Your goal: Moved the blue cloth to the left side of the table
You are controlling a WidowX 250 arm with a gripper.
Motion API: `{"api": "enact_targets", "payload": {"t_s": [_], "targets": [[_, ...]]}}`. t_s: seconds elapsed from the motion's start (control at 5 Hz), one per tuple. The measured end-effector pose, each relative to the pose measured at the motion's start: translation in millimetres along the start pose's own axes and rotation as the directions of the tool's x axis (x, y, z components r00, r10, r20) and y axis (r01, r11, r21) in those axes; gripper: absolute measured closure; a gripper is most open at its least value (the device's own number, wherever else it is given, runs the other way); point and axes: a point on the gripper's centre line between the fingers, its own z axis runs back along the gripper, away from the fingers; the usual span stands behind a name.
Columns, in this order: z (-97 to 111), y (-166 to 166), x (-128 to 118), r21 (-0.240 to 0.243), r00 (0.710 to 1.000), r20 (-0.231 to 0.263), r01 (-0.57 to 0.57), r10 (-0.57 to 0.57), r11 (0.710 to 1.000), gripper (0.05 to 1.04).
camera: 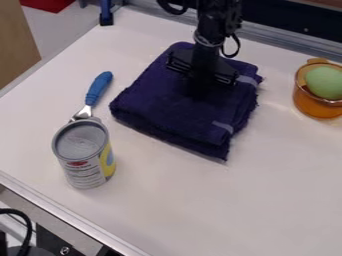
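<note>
White table (274, 195) with folded dark-blue cloth (160, 112) beneath the end effector (199, 86).
The cloth lies in the upper middle of the view, directly under the downward-pointing end effector and extending beyond it toward the near edge; whether the end effector is wide, narrow or gripping fabric cannot be told. To the cloth's left in the view are a blue-handled utensil (99, 89) and, nearer the camera, an upright can (85, 159); well apart at right, an orange translucent cup (316, 107) holds a rounded green object (325, 82).
</note>
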Motion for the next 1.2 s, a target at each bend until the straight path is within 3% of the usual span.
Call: {"api": "enact_targets", "payload": {"t_s": [0.2, 0.4, 0.8, 1.0, 1.2], "targets": [[1.8, 3.7, -0.5, -0.036, 0.999, -0.036, -0.014, 0.013, 0.999, 0.868], [1.8, 10.6, -1.1, -0.076, 0.998, -0.059, -0.02, 0.015, 0.997, 0.653], [17.6, 18.4, 3.0, -0.071, 0.993, -0.046, -0.116, 0.113, 0.991, 0.133], [46.1, 20.3, 10.6, -0.087, 0.988, 0.022, -0.152, 0.154, 0.985, 0.083], [66.1, 17.1, 6.1, -0.134, 0.986, 0.025, -0.161, 0.165, 0.978, 0.084]]}}
